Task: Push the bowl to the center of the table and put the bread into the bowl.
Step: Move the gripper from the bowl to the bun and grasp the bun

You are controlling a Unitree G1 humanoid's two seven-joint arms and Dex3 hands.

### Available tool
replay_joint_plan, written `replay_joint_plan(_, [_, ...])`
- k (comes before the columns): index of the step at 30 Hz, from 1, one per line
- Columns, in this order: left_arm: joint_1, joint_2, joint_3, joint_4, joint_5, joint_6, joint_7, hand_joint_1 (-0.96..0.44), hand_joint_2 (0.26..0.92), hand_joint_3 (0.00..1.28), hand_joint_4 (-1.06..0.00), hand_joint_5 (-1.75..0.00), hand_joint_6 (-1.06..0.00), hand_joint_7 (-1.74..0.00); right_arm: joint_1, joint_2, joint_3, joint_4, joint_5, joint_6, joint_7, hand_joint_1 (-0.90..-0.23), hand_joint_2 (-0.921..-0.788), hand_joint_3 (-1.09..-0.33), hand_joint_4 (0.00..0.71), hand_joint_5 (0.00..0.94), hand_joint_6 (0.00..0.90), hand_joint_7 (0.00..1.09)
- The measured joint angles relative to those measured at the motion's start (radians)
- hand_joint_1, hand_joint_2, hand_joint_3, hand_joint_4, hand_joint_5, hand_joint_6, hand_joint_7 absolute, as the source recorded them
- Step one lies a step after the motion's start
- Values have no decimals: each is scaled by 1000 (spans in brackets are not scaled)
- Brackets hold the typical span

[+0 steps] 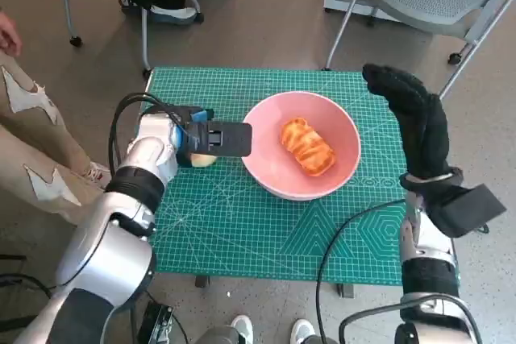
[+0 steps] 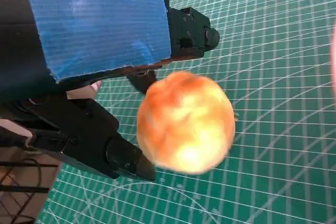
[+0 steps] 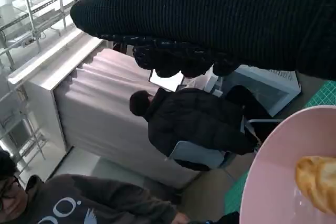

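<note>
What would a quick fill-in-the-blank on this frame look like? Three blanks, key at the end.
1. The pink bowl holds one piece of bread and stands on a ____ cutting mat.
2. The round bun sits between the fingers of the ____ hand.
3. The right hand is raised beside the bowl and holds ____.

Missing words: green; left; nothing

On the green mat (image 1: 242,231), a pink bowl (image 1: 343,130) holds a bread roll (image 1: 307,146), the left hand (image 1: 211,139) holds another roll (image 1: 201,159) beside it, and the gloved right hand (image 1: 413,118) hangs opposite.
</note>
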Motion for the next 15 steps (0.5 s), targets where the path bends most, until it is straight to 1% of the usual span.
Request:
replay_joint_plan(4, [0, -7, 22, 0, -18, 9, 17, 20, 709, 17, -183, -1740, -133, -8, 11, -4, -2, -15, 0, 9, 0, -662, -921, -843, 166, 2, 9, 451])
replay_joint_plan(9, [0, -11, 40, 1, -32, 16, 53, 60, 715, 18, -249, -1746, -170, -22, 15, -11, -6, -26, 1, 13, 0, -660, -921, -841, 167, 2, 13, 447])
replay_joint_plan(14, [0, -13, 42, 2, -29, 16, 82, 45, 727, 22, -252, -1735, -213, -36, 21, -19, -7, -39, 1, 14, -1, -660, -921, -838, 169, 3, 16, 443])
replay_joint_plan(15, [0, -13, 39, 3, -27, 16, 85, 112, 761, 30, -347, -1625, -247, -48, 23, -20, -7, -41, 1, 14, -2, -661, -921, -838, 169, 3, 17, 442])
